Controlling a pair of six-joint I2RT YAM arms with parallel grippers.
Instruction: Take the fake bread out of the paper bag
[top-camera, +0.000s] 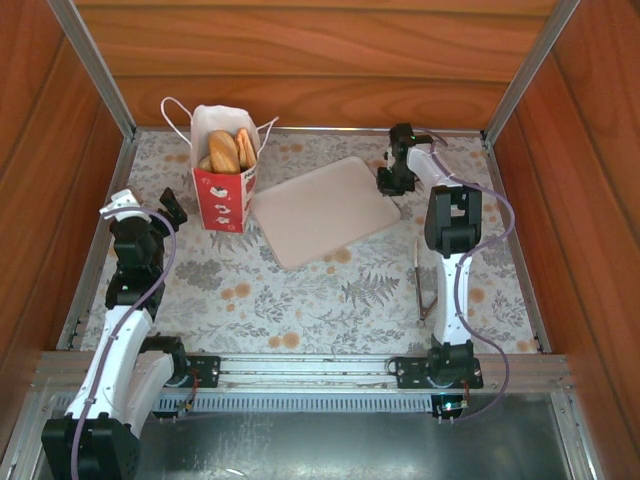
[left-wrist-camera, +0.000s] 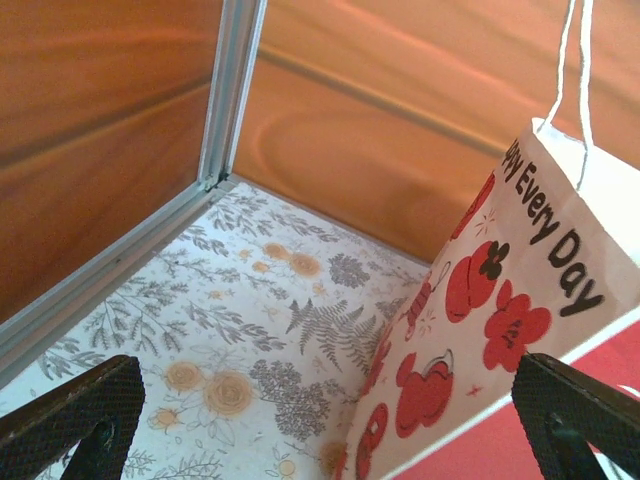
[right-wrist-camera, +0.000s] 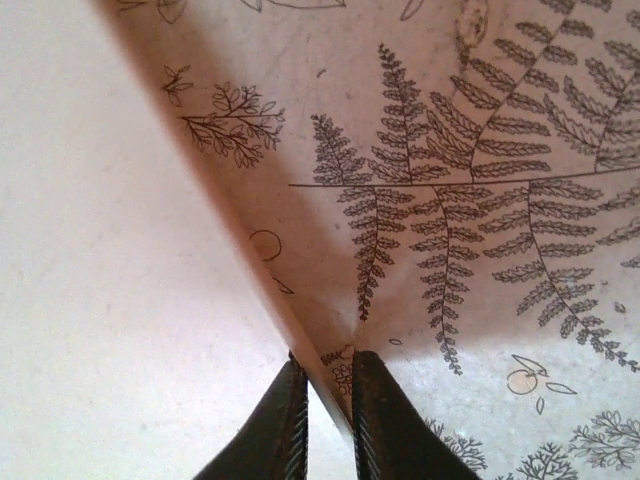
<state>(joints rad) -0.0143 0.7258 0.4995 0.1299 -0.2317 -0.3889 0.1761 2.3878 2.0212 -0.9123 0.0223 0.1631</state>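
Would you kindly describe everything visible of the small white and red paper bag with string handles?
The small white and red paper bag stands upright and open at the far left of the floral table, near the pale pink rectangular tray. It is white above a red lower band, printed with red flowers and black words ending "Every Day". Thin white string handles loop from its rim. Glossy golden-brown fake bread pokes out the top. The open left hand sits beside it.
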